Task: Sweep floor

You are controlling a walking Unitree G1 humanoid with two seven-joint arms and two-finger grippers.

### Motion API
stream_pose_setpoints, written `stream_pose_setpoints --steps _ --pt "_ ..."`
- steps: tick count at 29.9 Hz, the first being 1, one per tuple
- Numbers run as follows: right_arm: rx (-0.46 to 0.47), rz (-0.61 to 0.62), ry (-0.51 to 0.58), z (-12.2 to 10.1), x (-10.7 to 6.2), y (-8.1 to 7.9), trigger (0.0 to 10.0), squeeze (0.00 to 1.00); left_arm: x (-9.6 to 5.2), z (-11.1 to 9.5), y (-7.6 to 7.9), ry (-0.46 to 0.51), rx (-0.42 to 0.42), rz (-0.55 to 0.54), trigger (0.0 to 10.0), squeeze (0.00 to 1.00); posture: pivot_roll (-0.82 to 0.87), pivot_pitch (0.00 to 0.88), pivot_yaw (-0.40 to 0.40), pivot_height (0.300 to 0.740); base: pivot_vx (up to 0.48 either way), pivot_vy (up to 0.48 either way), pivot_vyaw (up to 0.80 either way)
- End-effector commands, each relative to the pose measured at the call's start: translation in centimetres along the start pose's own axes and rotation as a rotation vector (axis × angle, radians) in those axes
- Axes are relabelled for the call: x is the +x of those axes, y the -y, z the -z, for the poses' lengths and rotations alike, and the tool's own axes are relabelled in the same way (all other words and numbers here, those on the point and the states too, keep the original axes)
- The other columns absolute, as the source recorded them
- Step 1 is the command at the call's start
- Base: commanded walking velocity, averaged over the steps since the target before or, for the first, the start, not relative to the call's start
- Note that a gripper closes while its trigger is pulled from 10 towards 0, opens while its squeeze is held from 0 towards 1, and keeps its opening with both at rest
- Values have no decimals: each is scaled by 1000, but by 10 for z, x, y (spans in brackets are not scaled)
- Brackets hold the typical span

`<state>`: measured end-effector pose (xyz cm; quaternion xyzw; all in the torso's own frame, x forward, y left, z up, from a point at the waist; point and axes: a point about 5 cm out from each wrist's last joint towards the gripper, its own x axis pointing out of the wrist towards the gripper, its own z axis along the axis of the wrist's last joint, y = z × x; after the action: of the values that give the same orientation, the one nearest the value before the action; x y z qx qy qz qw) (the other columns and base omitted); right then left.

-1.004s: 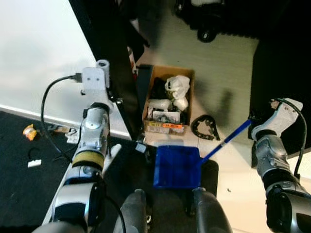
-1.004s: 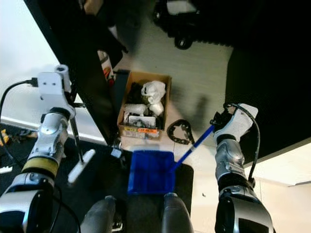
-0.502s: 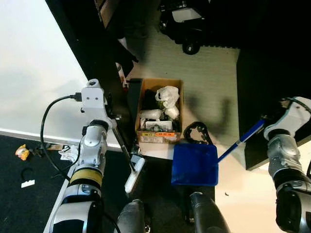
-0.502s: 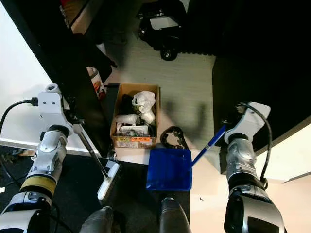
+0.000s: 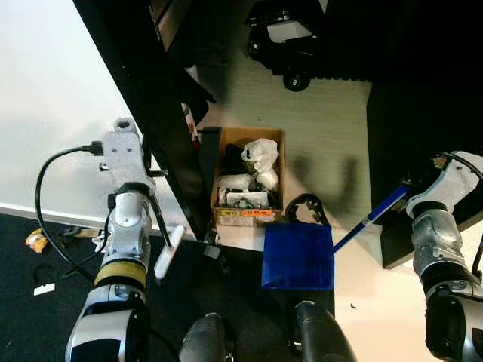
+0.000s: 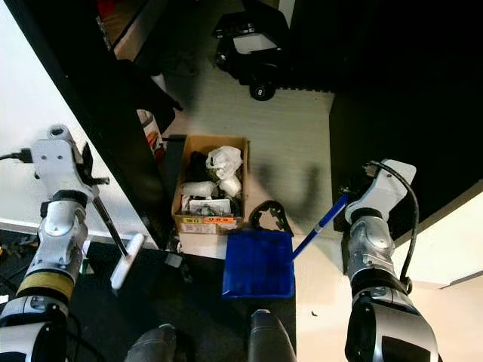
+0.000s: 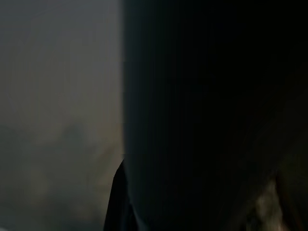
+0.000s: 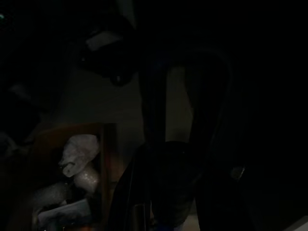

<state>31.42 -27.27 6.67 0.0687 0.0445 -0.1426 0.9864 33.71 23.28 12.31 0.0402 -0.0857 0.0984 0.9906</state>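
left tool (image 5: 155, 197) hidden, box contents (image 5: 249, 181) indistinct

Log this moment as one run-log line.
task: sweep floor | left gripper: holds thin broom with white head above black mat | right gripper: holds blue long-handled dustpan beside brown cardboard box of rubbish

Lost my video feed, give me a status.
Left hand holds broom, right hand holds blue dustpan by its handle. Cardboard box of trash and black ring sit just ahead.
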Motion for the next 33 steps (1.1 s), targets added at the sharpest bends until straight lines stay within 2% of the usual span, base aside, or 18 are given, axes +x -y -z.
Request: stream_pose_setpoints --steps 1,2,5,7,9,12,15,21,24,31,33 --pt "17 -3 28 -6 4 -5 10000 0 4 -5 1 39 -25 0 10000 0 -14 97 3 731 0 0 0" --pt "26 2 33 -8 5 -6 10000 0 6 -6 6 49 -27 19 10000 0 -20 139 1 731 0 0 0" --pt "42 3 45 -11 6 -8 10000 0 8 -9 12 69 -27 38 10000 0 -27 173 -2 731 0 0 0" --pt "57 -14 61 -16 8 -12 10000 0 11 -11 18 83 -27 54 10000 0 -35 242 -7 731 0 0 0" --pt "67 -30 66 -18 10 -16 10000 0 13 -13 22 90 -18 75 10000 0 -40 275 -9 731 0 0 0" --pt "70 -34 66 -18 10 -17 10000 0 13 -13 24 93 -13 84 10000 0 -40 275 -9 731 0 0 0" --pt "67 -71 62 -20 12 -28 10000 0 19 -17 29 99 -8 106 10000 0 -63 352 -12 731 0 0 0" --pt "63 -94 69 -22 13 -34 10000 0 22 -20 33 110 -5 118 10000 0 -79 384 -14 731 0 0 0" --pt "72 -117 130 -33 12 -38 10000 0 26 -26 33 145 47 124 10000 0 -115 430 -17 731 0 0 0" --pt "96 -155 218 -48 7 -38 10000 0 33 -44 34 234 86 143 10000 0 -151 478 -19 731 0 0 0" --pt "106 -195 266 -54 1 -41 10000 0 39 -57 43 285 152 200 10000 0 -172 506 -22 731 0 0 0"
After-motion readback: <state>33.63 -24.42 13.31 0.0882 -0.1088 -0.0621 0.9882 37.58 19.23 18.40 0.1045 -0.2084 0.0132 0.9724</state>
